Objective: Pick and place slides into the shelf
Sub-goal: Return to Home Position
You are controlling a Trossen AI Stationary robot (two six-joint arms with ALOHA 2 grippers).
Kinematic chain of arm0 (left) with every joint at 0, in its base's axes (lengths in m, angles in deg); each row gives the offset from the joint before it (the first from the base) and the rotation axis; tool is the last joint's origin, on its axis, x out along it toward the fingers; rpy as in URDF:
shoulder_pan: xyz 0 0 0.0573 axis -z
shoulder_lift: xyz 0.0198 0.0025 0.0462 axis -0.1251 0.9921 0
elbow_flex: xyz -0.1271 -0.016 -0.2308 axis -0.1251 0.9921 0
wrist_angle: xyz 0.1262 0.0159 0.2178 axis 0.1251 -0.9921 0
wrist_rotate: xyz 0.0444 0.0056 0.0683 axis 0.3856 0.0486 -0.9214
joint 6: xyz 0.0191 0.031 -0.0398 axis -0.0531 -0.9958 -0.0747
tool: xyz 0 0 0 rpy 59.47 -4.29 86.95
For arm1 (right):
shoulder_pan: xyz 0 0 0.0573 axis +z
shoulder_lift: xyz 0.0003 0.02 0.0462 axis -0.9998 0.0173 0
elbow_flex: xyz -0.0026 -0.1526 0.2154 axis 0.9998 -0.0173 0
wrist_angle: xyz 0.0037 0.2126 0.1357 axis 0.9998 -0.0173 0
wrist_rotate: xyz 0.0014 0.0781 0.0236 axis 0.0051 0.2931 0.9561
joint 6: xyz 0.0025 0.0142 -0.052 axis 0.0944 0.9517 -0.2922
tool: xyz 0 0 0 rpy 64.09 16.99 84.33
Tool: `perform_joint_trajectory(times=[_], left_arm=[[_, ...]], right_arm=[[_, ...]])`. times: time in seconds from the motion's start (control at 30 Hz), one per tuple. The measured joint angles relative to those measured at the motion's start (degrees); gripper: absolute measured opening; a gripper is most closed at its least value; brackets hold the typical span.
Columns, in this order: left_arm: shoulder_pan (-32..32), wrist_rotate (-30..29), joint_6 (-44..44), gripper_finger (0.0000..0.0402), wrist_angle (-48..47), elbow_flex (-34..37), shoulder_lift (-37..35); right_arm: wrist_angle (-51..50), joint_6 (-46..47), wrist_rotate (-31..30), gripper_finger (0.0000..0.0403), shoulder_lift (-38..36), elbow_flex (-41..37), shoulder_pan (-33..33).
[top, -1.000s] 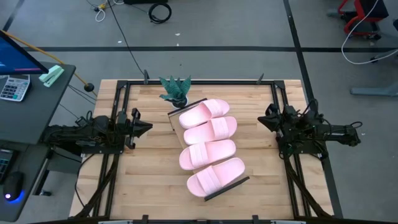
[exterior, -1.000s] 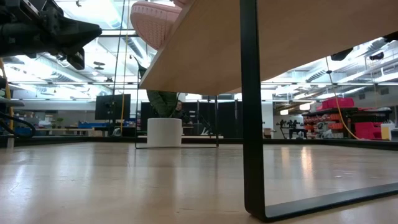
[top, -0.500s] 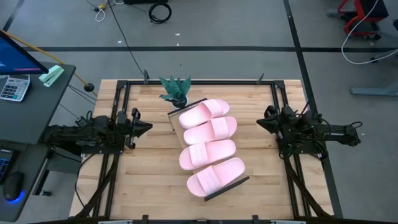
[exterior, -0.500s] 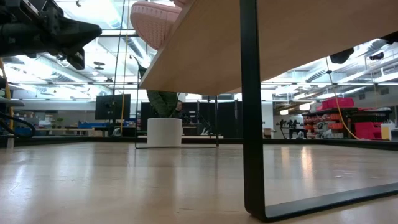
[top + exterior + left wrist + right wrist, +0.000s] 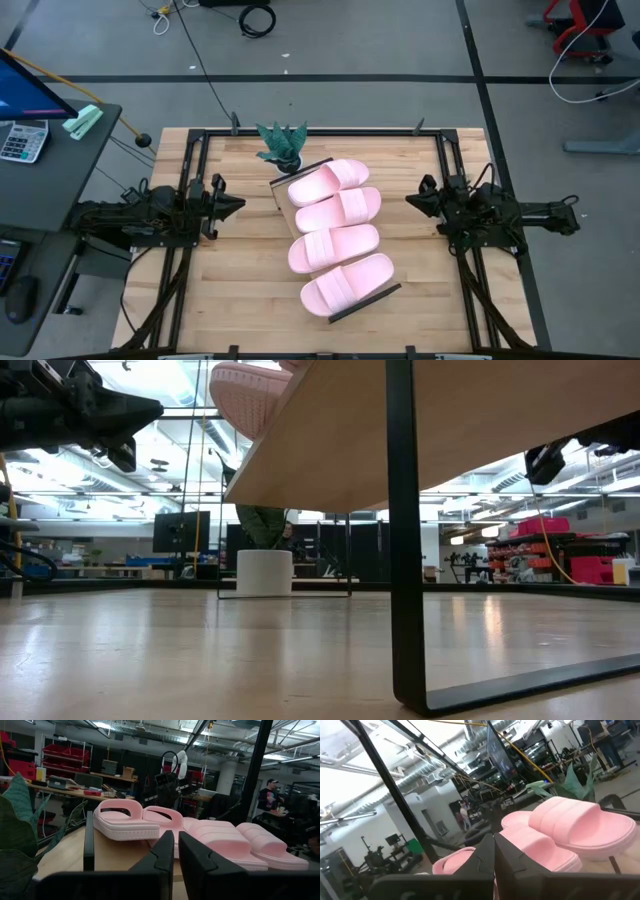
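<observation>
Slides (image 5: 335, 247) lie crosswise on the shelf (image 5: 283, 192), frame centre. The left gripper (image 5: 238, 204) and right gripper (image 5: 410, 200) flank it, both closed and empty.

Past the left pincer (image 5: 175, 840), pink slides (image 5: 220, 836) sit lined along the shelf (image 5: 120, 851).

Grey floor (image 5: 400, 40) strewn with cables (image 5: 255, 18); red shelving (image 5: 70, 757) under bright ceiling lights (image 5: 185, 375)

I can read no text, label, brand or number anywhere in view. The calculator (image 5: 22, 140), on the desk well out behind my left pincer (image 5: 232, 205), has keys and a display, but they are too small for me to make out.
</observation>
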Motion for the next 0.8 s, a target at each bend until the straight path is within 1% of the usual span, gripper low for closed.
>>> perform_joint_trajectory(times=[0.1,0.13,0.37,0.47,0.6,0.8], left_arm=[[0.0,0.0,-0.02,0.0028,-0.02,0.0,0.0],[-0.01,0.0,0.0,0.0028,-0.02,-0.02,0.0],[0.0,0.0,-0.01,0.004,-0.02,-0.01,0.0],[-0.01,0.0,0.03,0.0043,-0.02,-0.01,0.0],[-0.01,0.0,0.01,0.0041,-0.11,0.0,0.0],[-0.01,0.0,0.0,0.0031,-0.21,-0.01,0.0]], right_arm=[[0.6,-0.44,0.95,0.0,0.02,-0.24,0.0],[-0.64,-0.72,1.16,0.0,0.02,-0.24,0.0],[-14.14,-5.58,1.57,0.0,0.18,-0.24,0.02],[-13.61,-9.95,3.35,0.0,0.84,-0.24,0.02],[-13.65,-15.27,3.7,0.0,1.5,-0.24,0.02],[-13.75,-17.44,3.44,0.0005,3.38,-0.24,0.02]])
